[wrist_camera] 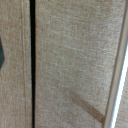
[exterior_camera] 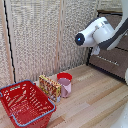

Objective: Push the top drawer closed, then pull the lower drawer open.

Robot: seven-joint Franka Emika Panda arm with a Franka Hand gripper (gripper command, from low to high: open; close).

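Dresser, exterior view's right edge | top drawer (exterior_camera: 121,42) mostly behind arm | lower drawer (exterior_camera: 111,61): rigid wood, likely slides stiffly; take by silver bar handle (exterior_camera: 106,59) | gripper: visible, open.

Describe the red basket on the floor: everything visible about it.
The red basket sits upright at the lower corner on the exterior view's left, resting on the light wooden floor. It looks like plastic, with walls of open lattice and a pale grey band running along its rim. What shows of its inside looks empty. A patterned box stands close at its side, on the exterior view's right; whether the two touch cannot be told. It does not appear in the wrist view.
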